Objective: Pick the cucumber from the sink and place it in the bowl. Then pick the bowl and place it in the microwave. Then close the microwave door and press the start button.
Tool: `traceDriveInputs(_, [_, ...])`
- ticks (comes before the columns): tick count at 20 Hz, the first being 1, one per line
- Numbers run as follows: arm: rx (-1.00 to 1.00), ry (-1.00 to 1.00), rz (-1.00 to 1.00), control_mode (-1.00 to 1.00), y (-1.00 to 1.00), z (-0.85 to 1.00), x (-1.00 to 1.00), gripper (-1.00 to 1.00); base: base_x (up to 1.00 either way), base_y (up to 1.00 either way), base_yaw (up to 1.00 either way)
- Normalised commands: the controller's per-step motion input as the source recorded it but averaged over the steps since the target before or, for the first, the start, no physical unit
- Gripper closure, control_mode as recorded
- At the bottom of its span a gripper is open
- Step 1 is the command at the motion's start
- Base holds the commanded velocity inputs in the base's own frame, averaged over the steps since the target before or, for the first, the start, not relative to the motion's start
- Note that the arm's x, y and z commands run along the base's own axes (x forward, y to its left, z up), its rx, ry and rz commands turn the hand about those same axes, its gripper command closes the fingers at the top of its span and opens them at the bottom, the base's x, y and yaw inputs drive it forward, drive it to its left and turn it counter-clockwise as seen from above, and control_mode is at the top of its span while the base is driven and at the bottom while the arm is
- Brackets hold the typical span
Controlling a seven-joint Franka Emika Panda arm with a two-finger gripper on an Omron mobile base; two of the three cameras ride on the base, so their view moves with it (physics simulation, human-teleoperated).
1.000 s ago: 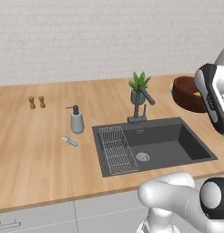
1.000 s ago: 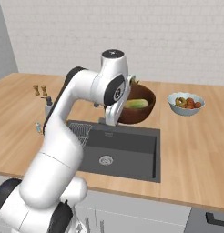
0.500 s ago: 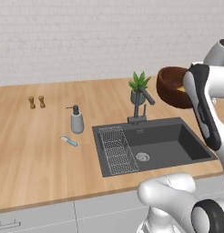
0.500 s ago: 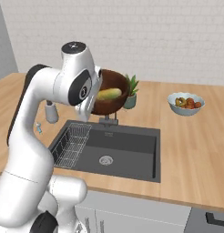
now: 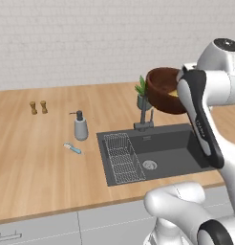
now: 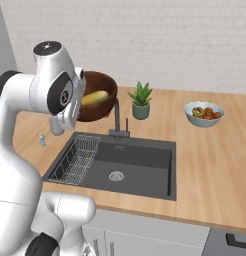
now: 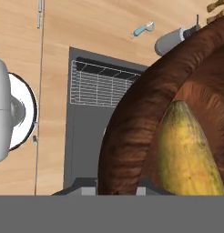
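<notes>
The dark brown wooden bowl [image 5: 161,89] [image 6: 106,89] hangs in the air, tilted, above the back left of the sink [image 5: 173,154] [image 6: 145,167]. The yellow cucumber [image 6: 95,97] [image 7: 186,150] lies inside it. In the hand view my gripper [image 7: 117,184] is shut on the bowl's rim [image 7: 127,136], one finger outside the wall and one inside. Far below, the sink [image 7: 82,136] and its wire rack [image 7: 102,84] show. The microwave is out of view.
A dark tap [image 5: 145,119] [image 6: 117,117] and a potted plant [image 5: 141,94] [image 6: 141,100] stand behind the sink, close by the bowl. A soap dispenser [image 5: 80,127], a small blue tool [image 5: 72,148] and two shakers [image 5: 38,107] are on the left counter. A pale fruit bowl [image 6: 205,113] sits right.
My arm has swung left and risen with the bowl, carrying it from just right of the tap to above the back left of the sink. The cucumber stays inside the bowl.
</notes>
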Motion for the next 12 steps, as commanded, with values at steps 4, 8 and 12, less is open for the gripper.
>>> traceDriveInputs(4, [0.0, 0.0, 0.06, 1.0, 0.2, 0.0, -0.13, 1.0, -0.12, 0.0, 0.01])
traceDriveInputs(8, [0.0, 0.0, 0.0, 1.0, 0.0, 0.0, 0.0, 1.0, -0.8, -0.07, 0.02])
traceDriveInputs(12, [0.0, 0.0, 0.0, 1.0, 0.0, 0.0, 0.0, 1.0, -0.93, -0.07, -0.08])
